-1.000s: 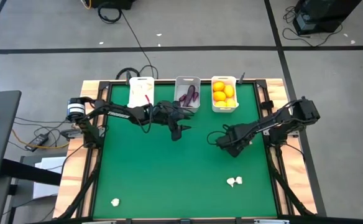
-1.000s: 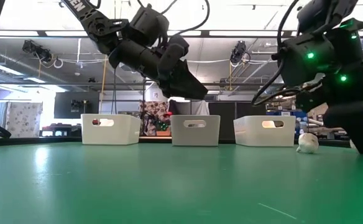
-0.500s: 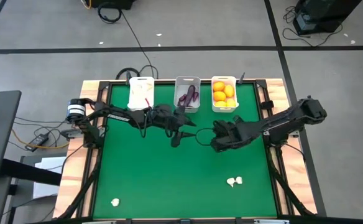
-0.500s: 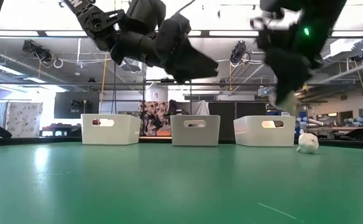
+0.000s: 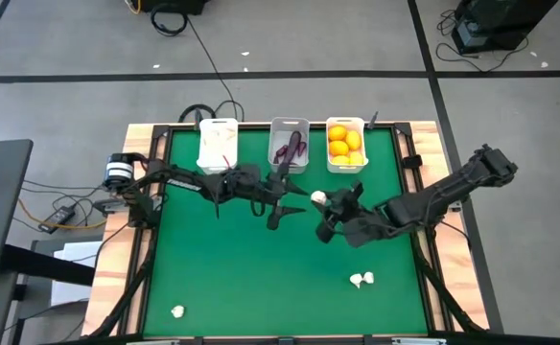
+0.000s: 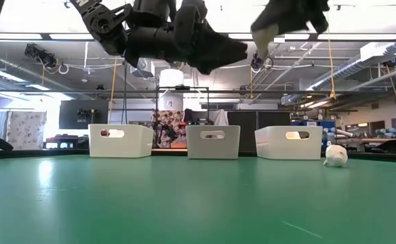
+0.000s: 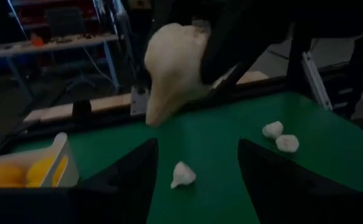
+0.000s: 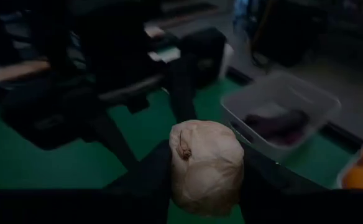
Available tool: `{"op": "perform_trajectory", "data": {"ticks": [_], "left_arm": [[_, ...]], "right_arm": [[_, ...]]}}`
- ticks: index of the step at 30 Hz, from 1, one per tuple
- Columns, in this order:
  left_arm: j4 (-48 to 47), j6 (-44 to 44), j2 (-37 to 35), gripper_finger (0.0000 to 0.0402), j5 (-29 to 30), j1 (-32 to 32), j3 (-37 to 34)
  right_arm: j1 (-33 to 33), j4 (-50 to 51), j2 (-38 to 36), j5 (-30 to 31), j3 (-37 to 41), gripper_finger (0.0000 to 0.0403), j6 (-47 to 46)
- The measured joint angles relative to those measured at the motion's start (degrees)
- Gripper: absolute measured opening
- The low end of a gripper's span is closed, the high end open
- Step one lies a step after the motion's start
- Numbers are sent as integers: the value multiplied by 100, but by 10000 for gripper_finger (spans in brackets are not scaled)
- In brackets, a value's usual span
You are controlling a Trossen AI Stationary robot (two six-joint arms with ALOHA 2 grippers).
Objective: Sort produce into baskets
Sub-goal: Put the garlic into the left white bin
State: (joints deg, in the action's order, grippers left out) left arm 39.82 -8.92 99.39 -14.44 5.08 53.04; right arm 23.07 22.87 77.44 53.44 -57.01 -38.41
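Centre frame, the right hand (image 5: 321, 201) pinches a garlic (image 5: 317, 196) aloft, offering it to the spread left hand (image 5: 280, 213) opposite.

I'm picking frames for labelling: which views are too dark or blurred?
Both wrist views are dim: the garlic bulb in the right gripper stays readable, the arms are near black. Low view: bright ceiling lights silhouette the arms, and the bulb blurs. High view is evenly lit and sharp.

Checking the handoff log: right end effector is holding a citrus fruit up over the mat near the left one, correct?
Not a citrus fruit: the right wrist view shows the right end effector holding a garlic bulb. It is raised over the mat, near the left end effector.
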Motion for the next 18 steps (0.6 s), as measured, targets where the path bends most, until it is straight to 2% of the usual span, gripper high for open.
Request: {"op": "perform_trajectory", "data": {"ticks": [4,11,18], "left_arm": [[182,-121,-2,227,-2,-75,0],[592,-148,-2,225,-1,-145,-2],[716,-280,-2,172,-64,-209,-2]], "right_arm": [[152,-646,-60,40,0,148,566],[155,-1273,-69,-356,0,149,1001],[93,-1336,-67,-579,0,149,1013]]}}
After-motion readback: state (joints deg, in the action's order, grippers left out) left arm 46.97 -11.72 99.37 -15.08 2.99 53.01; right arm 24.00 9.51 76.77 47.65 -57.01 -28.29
